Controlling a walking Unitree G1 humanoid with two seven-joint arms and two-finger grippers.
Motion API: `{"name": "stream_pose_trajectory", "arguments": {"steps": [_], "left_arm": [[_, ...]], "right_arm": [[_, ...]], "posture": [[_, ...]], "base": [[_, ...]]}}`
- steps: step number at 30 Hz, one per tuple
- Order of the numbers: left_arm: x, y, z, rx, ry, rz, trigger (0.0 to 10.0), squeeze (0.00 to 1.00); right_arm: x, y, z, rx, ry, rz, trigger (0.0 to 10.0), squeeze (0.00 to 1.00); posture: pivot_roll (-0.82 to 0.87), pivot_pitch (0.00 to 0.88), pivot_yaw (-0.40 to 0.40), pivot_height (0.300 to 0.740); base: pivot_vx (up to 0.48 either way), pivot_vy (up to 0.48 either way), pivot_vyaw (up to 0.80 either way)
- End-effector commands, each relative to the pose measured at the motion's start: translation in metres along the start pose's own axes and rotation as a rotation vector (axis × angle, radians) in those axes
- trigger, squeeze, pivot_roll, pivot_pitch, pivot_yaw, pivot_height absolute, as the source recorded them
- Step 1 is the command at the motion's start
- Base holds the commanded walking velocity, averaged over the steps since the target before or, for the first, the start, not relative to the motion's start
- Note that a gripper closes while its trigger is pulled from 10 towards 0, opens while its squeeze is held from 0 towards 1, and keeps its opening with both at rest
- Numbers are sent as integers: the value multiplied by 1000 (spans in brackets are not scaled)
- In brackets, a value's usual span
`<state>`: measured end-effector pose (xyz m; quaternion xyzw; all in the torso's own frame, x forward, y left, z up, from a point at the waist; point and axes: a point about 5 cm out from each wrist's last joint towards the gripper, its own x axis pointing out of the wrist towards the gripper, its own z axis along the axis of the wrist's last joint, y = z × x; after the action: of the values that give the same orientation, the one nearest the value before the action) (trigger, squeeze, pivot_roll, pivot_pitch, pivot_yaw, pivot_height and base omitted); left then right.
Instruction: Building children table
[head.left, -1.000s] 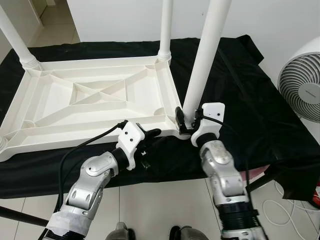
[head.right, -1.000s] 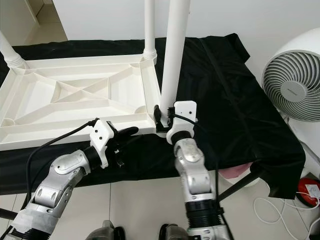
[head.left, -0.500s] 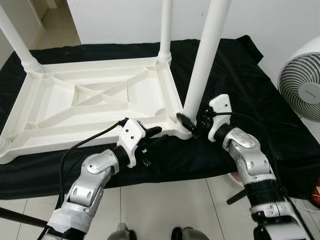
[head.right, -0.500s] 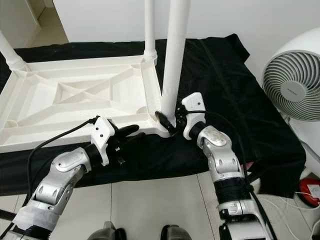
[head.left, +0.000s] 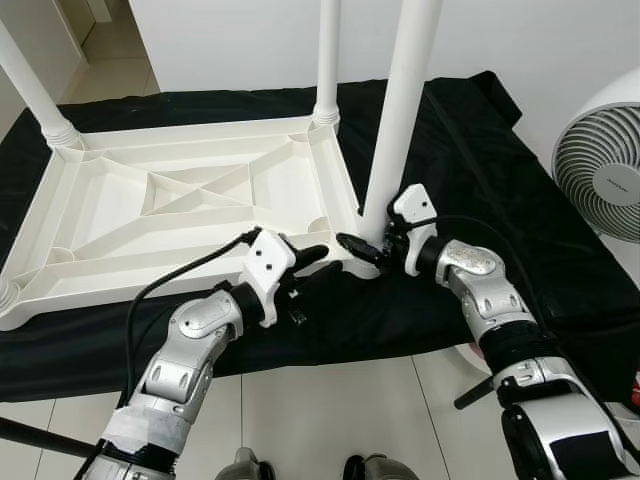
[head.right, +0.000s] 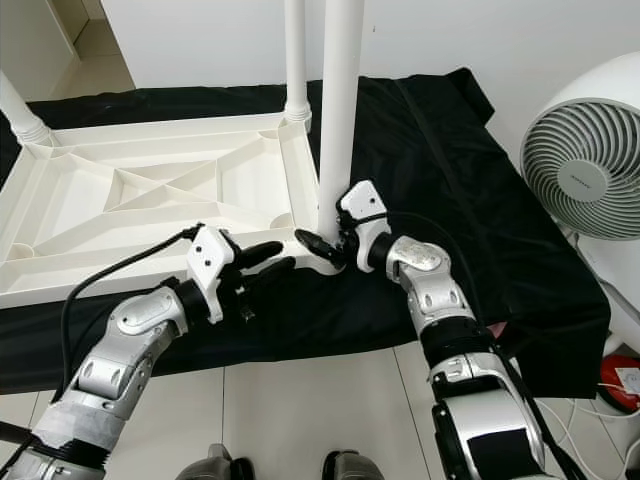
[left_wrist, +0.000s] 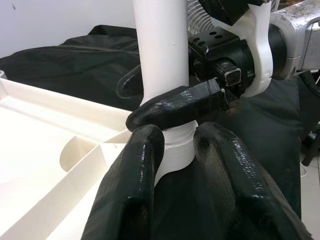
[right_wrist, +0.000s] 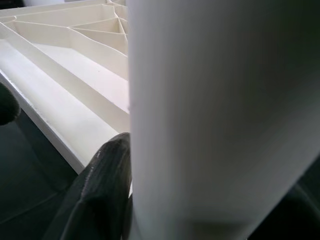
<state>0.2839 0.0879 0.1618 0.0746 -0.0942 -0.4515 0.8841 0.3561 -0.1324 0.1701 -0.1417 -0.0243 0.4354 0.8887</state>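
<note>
Tabletop (head.left: 190, 200) lies inverted, three legs seated; right gripper (head.left: 365, 246) clasps the 4 o'clock leg (head.left: 400, 110), left gripper (head.left: 315, 265) open beside its socket.

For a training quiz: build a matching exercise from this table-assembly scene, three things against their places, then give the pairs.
Things:
1. right pincer
2. left pincer
3. fan

Places:
A. at the tabletop's near edge
B. on the robot's right, beyond the black cloth
C. around the base of the near leg

Pairs: 1-C, 2-A, 3-B

One tabletop (head.left: 190, 205), four legs (head.left: 400, 110), one fan (head.left: 600, 165).
</note>
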Motion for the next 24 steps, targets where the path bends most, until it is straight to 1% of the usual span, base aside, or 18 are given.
{"name": "stream_pose_trajectory", "arguments": {"steps": [1, 8, 9, 10, 12, 14, 16, 17, 18, 19, 20, 21, 23, 24], "left_arm": [[-1, 1, -1, 2, 2, 9, 10000, 0], [1, -1, -1, -6, -6, 6, 10000, 0], [1, -1, -1, -6, -6, 4, 10000, 0], [1, -2, -1, -5, -6, 3, 10000, 0], [1, -3, -1, -5, -5, 1, 10000, 0], [-1, -4, -2, -12, -3, 6, 10000, 0], [-1, -5, -2, -14, -2, 8, 10000, 0], [-2, -5, -2, -16, -2, 9, 10000, 0], [-2, -5, -2, -16, -2, 9, 10000, 0], [-2, -5, -3, -17, -1, 10, 10000, 0], [-2, -5, -3, -17, -1, 10, 10000, 0], [-2, -6, -3, -17, -1, 10, 10000, 0], [-2, -5, -3, -16, -1, 12, 10000, 0], [-2, -5, -3, -16, -1, 12, 10000, 0]], "right_arm": [[-2, 1, -5, 14, 5, 18, 0, 0], [-10, -1, -9, 34, -20, -28, 0, 0], [-10, -4, -12, 32, 19, -97, 10000, 0], [-10, -6, -15, 27, 48, -148, 10000, 0], [-10, -4, -16, 25, 60, -216, 10000, 0], [-8, 5, -12, 65, 19, -284, 10000, 0], [-7, 6, -11, 74, 12, -302, 10000, 0], [-6, 10, -8, 87, -6, -340, 10000, 0], [-6, 10, -8, 87, -6, -340, 10000, 0], [-4, 15, -4, 120, -32, -411, 10000, 0], [-4, 15, -4, 120, -32, -411, 10000, 0], [-4, 17, -3, 137, -39, -440, 10000, 0], [-3, 26, -4, 172, -38, -537, 10000, 0], [-3, 26, -4, 172, -38, -537, 10000, 0]], "posture": [[-116, 76, 41, 740], [-122, 85, 38, 740], [-119, 90, 34, 740], [-119, 90, 34, 740], [-116, 95, 29, 740], [-116, 101, 29, 740], [-116, 101, 29, 740], [-115, 101, 28, 740], [-115, 101, 28, 740], [-112, 100, 25, 740], [-112, 100, 25, 740], [-112, 100, 25, 740], [-109, 98, 26, 740], [-109, 98, 26, 740]], "base": [[0, 0, 0], [0, 0, 0], [0, 0, 0], [0, 0, 0], [0, 0, 0], [0, 0, 0], [0, 0, 0], [0, 0, 0], [0, 0, 0], [0, 0, 0], [0, 0, 0], [0, 0, 0], [0, 0, 0], [0, 0, 0]]}}
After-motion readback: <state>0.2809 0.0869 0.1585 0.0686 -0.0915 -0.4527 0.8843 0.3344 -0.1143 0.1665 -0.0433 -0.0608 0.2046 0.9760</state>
